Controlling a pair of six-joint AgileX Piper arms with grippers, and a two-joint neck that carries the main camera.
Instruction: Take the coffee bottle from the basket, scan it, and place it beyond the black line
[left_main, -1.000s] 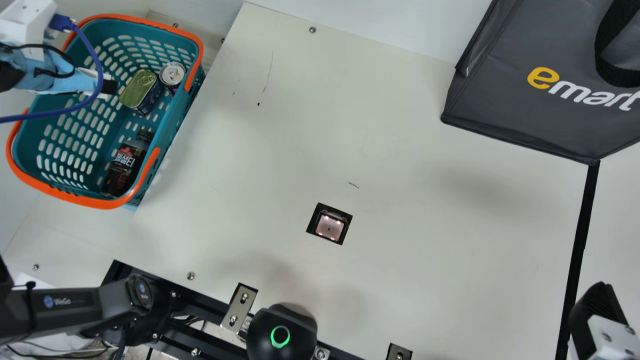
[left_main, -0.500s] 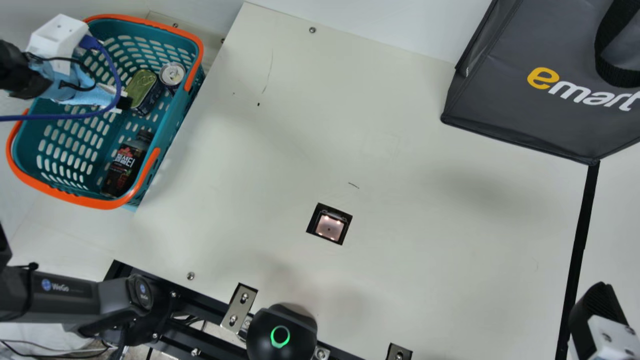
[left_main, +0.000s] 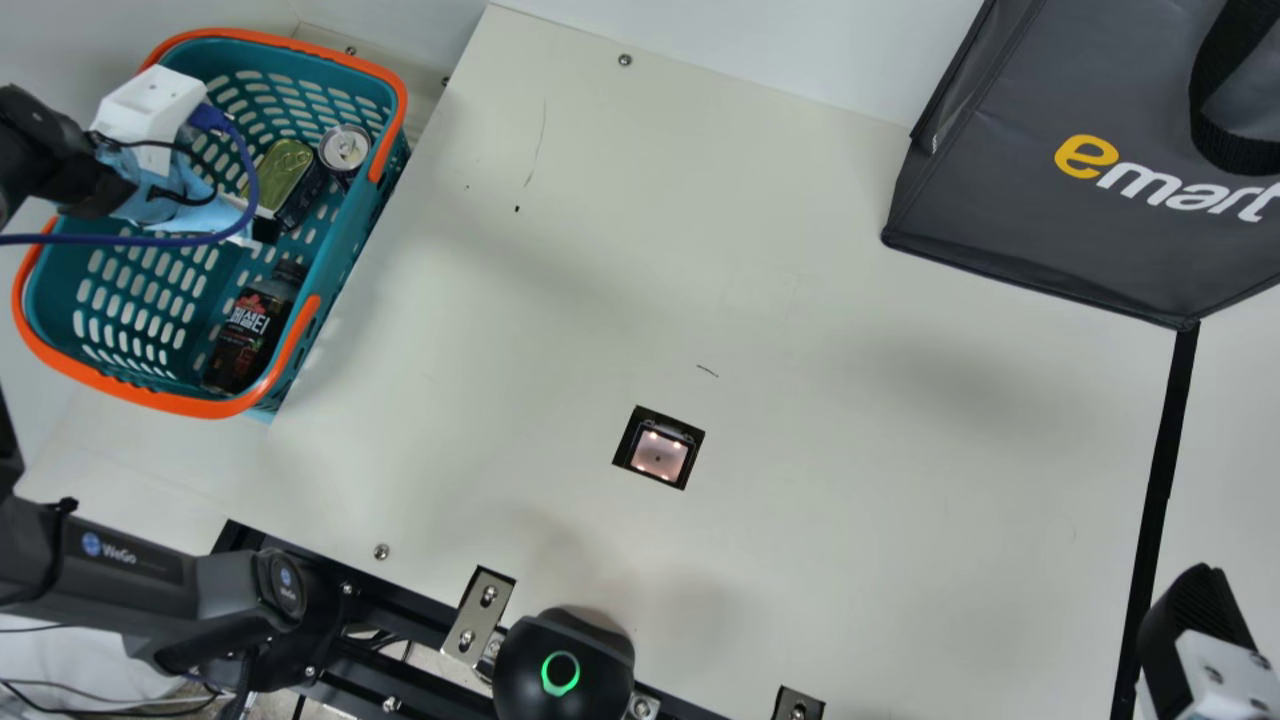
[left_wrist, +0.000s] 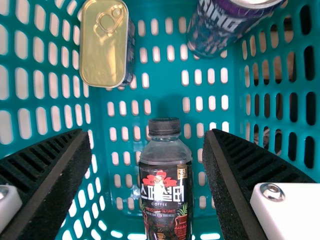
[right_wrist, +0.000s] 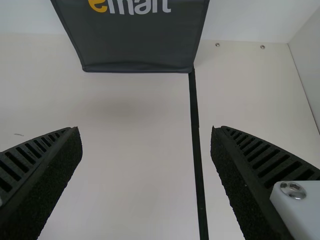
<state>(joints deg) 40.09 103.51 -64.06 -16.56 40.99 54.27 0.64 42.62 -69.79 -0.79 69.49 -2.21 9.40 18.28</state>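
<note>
A dark bag (left_main: 1100, 220) stands at the far right of the tabletop (left_main: 800, 250); a teal basket (left_main: 215, 408) sits beside its left edge. The left end effector (left_main: 258, 230), fingers apart, is over the basket; the right end effector (left_main: 1195, 625), also spread, is near the black line (left_main: 1162, 480). The coffee bottle (left_main: 250, 335) lies inside the basket.

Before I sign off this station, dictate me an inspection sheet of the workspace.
Surface: cream table, a few small dark marks.
Job's things: coffee bottle lying in the basket; scanner set into the table, lit; black line starting at the bag's corner.
Clutter: tin and drink can, both in the basket.
Grippers: left open above the bottle; right open, empty.
Cables: blue cable crossing over the basket.
Surroundings: dark bag on the table.
</note>
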